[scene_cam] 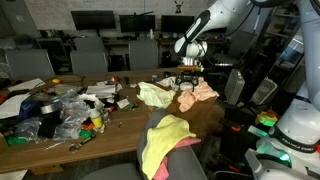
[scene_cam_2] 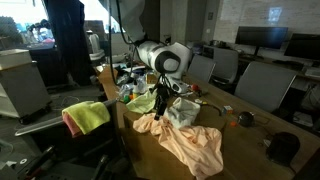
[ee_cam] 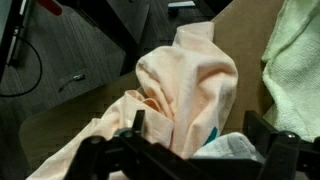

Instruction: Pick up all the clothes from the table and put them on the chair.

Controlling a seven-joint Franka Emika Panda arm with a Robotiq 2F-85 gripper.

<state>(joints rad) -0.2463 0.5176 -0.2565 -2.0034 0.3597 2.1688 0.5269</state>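
End effector (ee_cam: 195, 140) jaws apart, empty, over peach garment (ee_cam: 190, 85) on desk (ee_cam: 245, 38). Judged soft, light, limp; pinch raised centre fold.

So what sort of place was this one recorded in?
Most likely an office or computer lab: a row of black flat monitors, several grey upholstered office chairs, and a long brown wooden table.

peach cloth (scene_cam_2: 195, 145) crumpled on table (scene_cam: 120, 125), yellow cloth (scene_cam: 168, 130) on chair (scene_cam: 185, 160)
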